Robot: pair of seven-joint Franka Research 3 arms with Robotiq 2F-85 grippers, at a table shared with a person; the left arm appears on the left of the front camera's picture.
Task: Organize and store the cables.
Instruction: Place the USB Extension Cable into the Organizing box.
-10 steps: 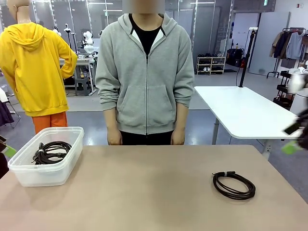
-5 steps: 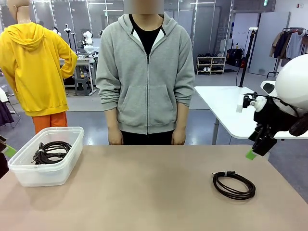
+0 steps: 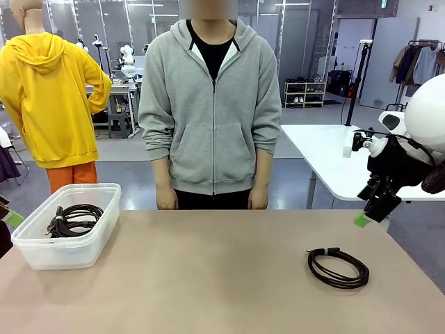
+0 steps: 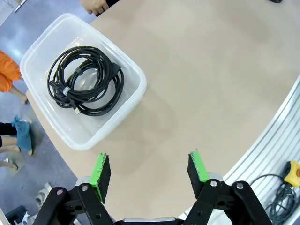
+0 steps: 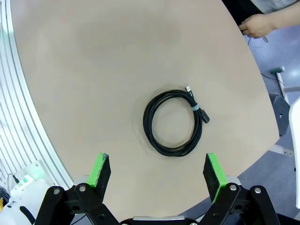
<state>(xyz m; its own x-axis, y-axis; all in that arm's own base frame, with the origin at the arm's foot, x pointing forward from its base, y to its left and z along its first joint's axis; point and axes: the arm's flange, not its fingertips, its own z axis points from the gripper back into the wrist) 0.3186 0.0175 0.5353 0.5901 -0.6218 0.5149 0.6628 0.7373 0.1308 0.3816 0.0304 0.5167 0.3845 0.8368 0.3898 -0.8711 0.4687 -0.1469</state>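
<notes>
Peeking in at the front view's left edge, the left pincer (image 3: pixel 7 217) showed just a green pad tip, the rest cut off; its wrist view had the pincer (image 4: pixel 150 168) spread wide and empty above the tabletop (image 3: pixel 222 278), beside the clear bin (image 3: pixel 42 254). Coiled cables (image 4: pixel 86 79) lay inside that bin, plug ends hard to make out. The right pincer (image 3: pixel 372 209) hung off the tabletop's right edge, angled down, arm partly out of frame; from its wrist the pincer (image 5: pixel 157 171) stood wide, holding nothing, over a single coiled cable (image 5: pixel 174 123) lying flat on the tabletop. The person's hands (image 3: pixel 165 200) hung at the far edge.
</notes>
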